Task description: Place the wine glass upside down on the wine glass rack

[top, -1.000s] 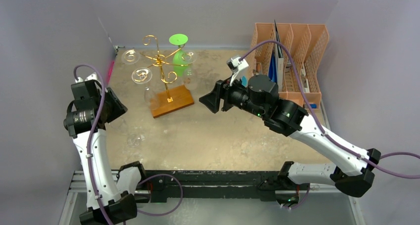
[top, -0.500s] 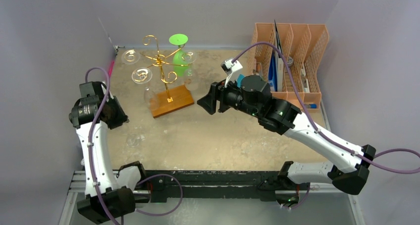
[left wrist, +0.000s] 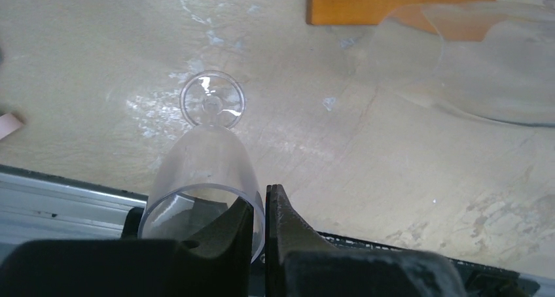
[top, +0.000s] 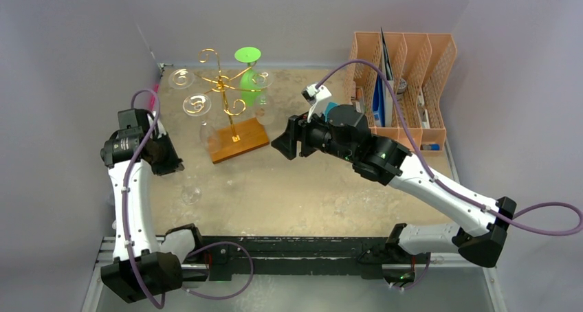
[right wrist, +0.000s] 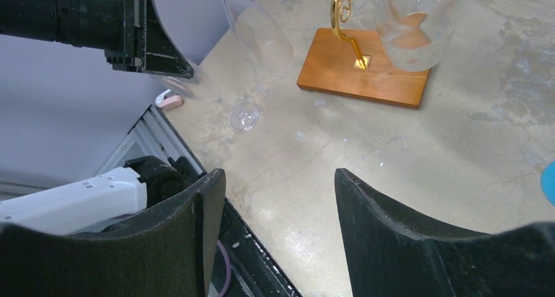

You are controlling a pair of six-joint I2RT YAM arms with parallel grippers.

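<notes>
Left claw (left wrist: 260,203) is clenched on the rim of the wine glass (left wrist: 204,158); lift gently, invert slowly, steer toward the far wine glass rack (top: 240,139).

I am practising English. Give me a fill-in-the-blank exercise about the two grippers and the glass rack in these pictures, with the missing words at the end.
1. The left gripper is shut on the ____ of the clear wine glass.
2. The right gripper is ____ and holds nothing.
3. The wine glass rack of gold wire stands on a brown ____ base.
4. The green glass hangs ____ on the rack, foot on top.

Missing words: rim; open; wooden; upside down.
</notes>
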